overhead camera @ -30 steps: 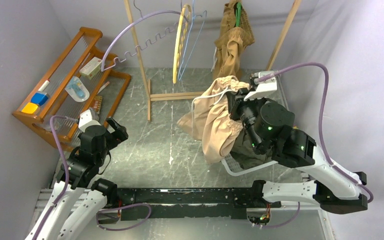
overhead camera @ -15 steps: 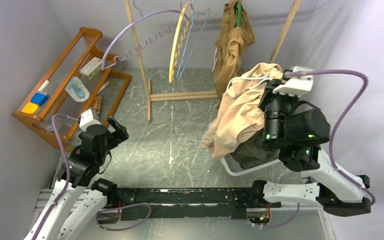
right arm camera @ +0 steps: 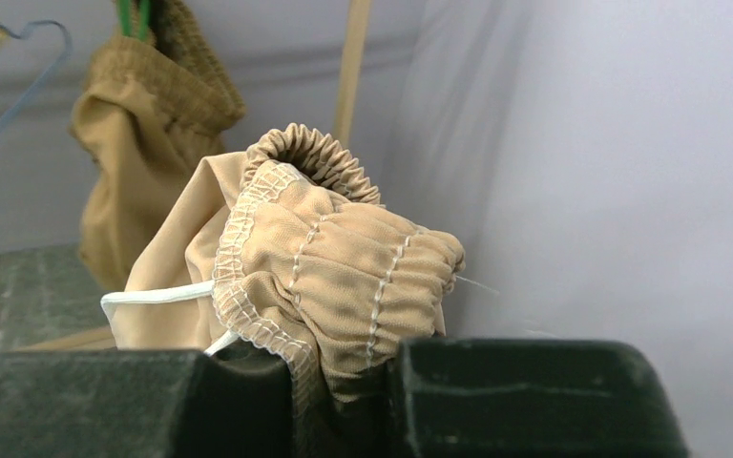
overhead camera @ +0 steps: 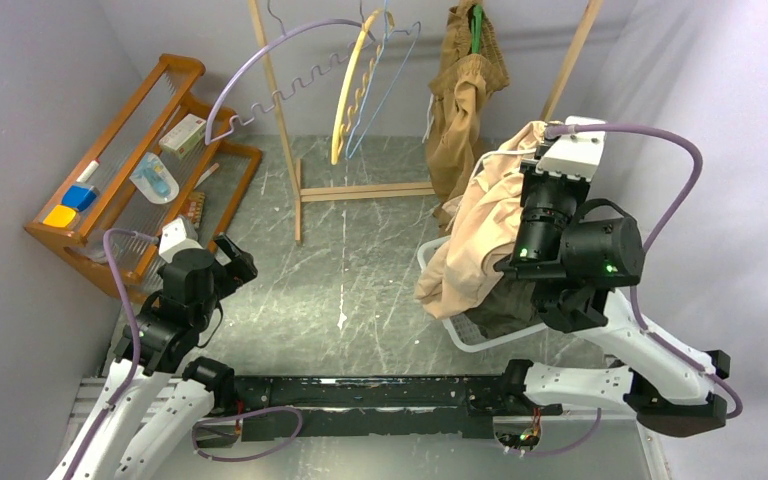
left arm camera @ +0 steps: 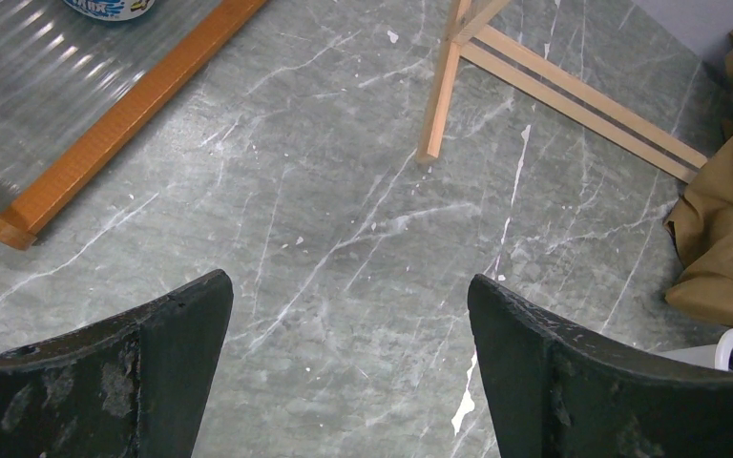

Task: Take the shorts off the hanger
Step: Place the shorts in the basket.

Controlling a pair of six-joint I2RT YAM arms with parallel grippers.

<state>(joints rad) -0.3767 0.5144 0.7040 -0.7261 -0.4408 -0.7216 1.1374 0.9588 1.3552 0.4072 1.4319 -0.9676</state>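
My right gripper [overhead camera: 538, 142] is shut on the gathered waistband of the light beige shorts [overhead camera: 470, 240], which hang from it above the table's right side. In the right wrist view the waistband [right arm camera: 344, 258] is pinched between my gripper's [right arm camera: 344, 382] black fingers, with a white drawstring loop at the left. The tan-brown shorts [overhead camera: 465, 90] hang on a green hanger [overhead camera: 477, 18] on the rack and also show in the right wrist view [right arm camera: 143, 134]. Dark olive shorts [overhead camera: 500, 305] lie in a white basket [overhead camera: 480, 342]. My left gripper [overhead camera: 232, 258] is open and empty over the bare marble table [left arm camera: 348, 315].
A wooden rack [overhead camera: 280, 110] holds an empty yellow hanger [overhead camera: 352, 85] and an empty blue hanger [overhead camera: 385, 70]. An orange wooden shelf [overhead camera: 130, 150] with small items stands at the far left. Grey walls close in on both sides.
My right gripper has carried the beige shorts a little up and to the right, still above the basket on the table's right side. The left arm has not moved.
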